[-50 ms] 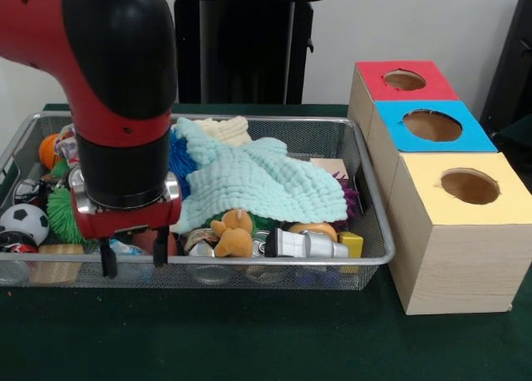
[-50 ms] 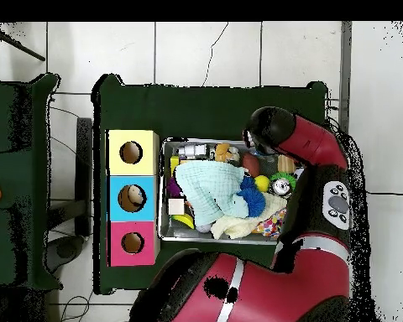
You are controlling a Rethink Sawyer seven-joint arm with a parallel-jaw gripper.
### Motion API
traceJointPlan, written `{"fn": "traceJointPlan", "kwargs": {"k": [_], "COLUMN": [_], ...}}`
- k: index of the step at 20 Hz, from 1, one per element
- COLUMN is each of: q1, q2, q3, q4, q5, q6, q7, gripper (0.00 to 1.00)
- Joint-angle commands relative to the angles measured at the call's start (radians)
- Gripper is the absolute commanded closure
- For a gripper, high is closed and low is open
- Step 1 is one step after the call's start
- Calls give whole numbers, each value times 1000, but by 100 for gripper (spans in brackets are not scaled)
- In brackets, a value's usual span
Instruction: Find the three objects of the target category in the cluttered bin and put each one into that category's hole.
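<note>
I've got the gripper [image 1: 131, 260] low at the front corner of the wire bin [image 1: 366, 160], fingers spread apart and holding nothing, tips at the front rim. Which category I'm after I can't say from here, so I'm searching: best to go slow and pick one item cleanly. Beside the fingers sit a soccer ball [image 1: 23, 222], a green spiky ball [image 1: 63, 215] and a small teddy bear [image 1: 233, 233]. The big mint cloth [image 1: 266, 181] blankets the middle and hides plenty. The three boxes, red [image 1: 405, 81], blue [image 1: 431, 126], yellow [image 1: 470, 185], stand beside the bin.
</note>
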Motion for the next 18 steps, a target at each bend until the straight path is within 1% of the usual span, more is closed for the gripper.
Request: {"fn": "traceJointPlan", "kwargs": {"k": [1,3,5,9,12,15,18], "q1": [4,5,4,9,14,17,35], "q2": [82,71,56,13,-35,-63,-104], "q3": [17,14,3,-47,-75,-70,-88], "q4": [121,159,182,162,175,223,262], "q5": [-13,-16,-21,-30,-36,-24,-17], "q6": [-108,-136,-135,-33,15,9,20], "q7": [318,318,310,270,255,260,276], "gripper": [0,0,0,0,0,0,0]}}
